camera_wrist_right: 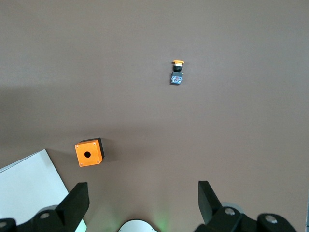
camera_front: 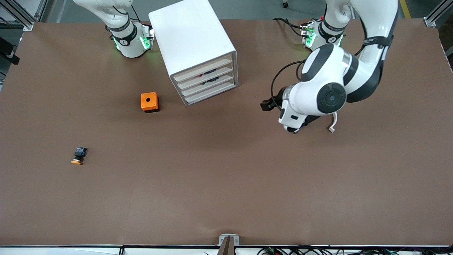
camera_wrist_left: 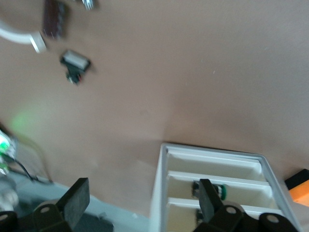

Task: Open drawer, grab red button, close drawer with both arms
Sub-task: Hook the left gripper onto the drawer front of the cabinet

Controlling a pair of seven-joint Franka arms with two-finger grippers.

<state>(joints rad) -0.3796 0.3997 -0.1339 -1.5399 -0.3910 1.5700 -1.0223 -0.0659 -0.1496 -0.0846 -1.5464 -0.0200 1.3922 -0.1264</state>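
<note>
1. A white four-drawer plastic cabinet (camera_front: 198, 49) stands on the brown worktop (camera_front: 226, 184) between the two arm bases, its drawer fronts facing the front camera at an angle.
2. The shallow white drawer second from the top (camera_front: 206, 76) is shut, flush with the other three; dark and red shapes show faintly through its pale front, so the red-capped button cannot be made out clearly.
3. The left end effector (camera_front: 295, 127) hangs well above the worktop toward the left arm's end, beside the cabinet's front, fingers (camera_wrist_left: 75, 200) spread wide and holding nothing.
4. The right end effector (camera_wrist_right: 142, 203) is high above its own base, fingers (camera_wrist_right: 77, 200) apart and empty.
5. An orange cube with a hole (camera_front: 149, 102) sits just beside the cabinet.
6. A small switch with an orange-yellow cap (camera_front: 79, 156) lies well apart, nearer the front camera, toward the right arm's end.
</note>
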